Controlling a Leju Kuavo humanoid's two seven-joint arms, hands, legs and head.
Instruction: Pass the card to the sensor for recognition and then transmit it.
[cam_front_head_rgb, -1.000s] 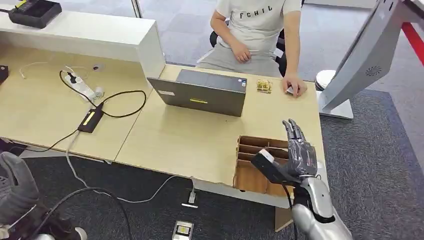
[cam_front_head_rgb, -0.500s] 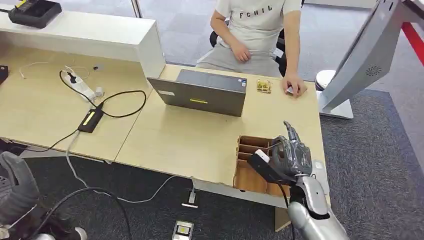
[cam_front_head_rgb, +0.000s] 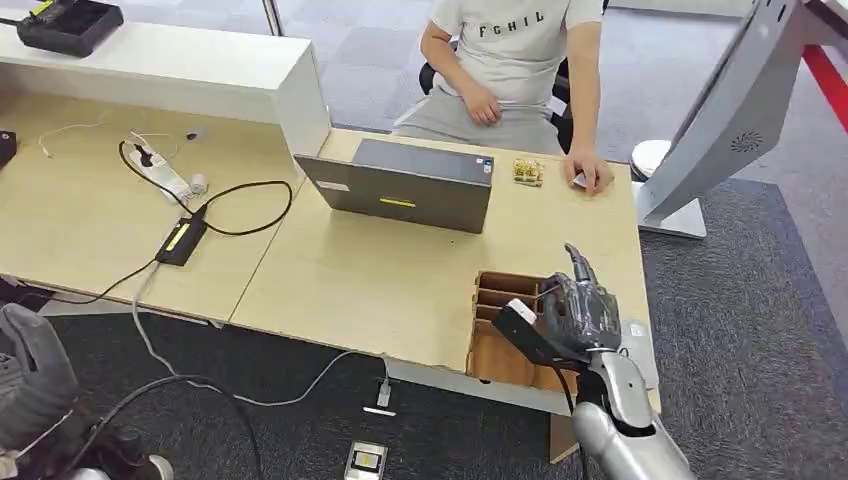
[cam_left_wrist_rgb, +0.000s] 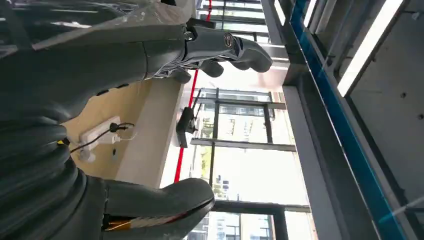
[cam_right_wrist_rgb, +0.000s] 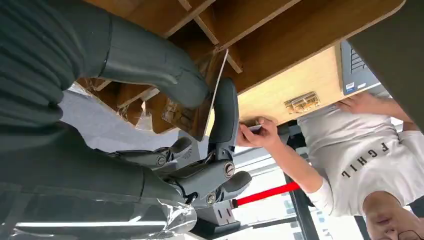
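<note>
Desk (cam_front_head_rgb: 400, 270) carried a slotted wooden box (cam_front_head_rgb: 500, 330) at its near right edge. We noted the right hand (cam_front_head_rgb: 580, 315) pinching the card (cam_right_wrist_rgb: 192, 107) over the box; left hand (cam_left_wrist_rgb: 220, 55) loosely parted, holding nothing.

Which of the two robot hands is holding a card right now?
The right hand, at the wooden slotted box: it pinches a clear card between thumb and finger. The left hand hangs with nothing in it.
</note>
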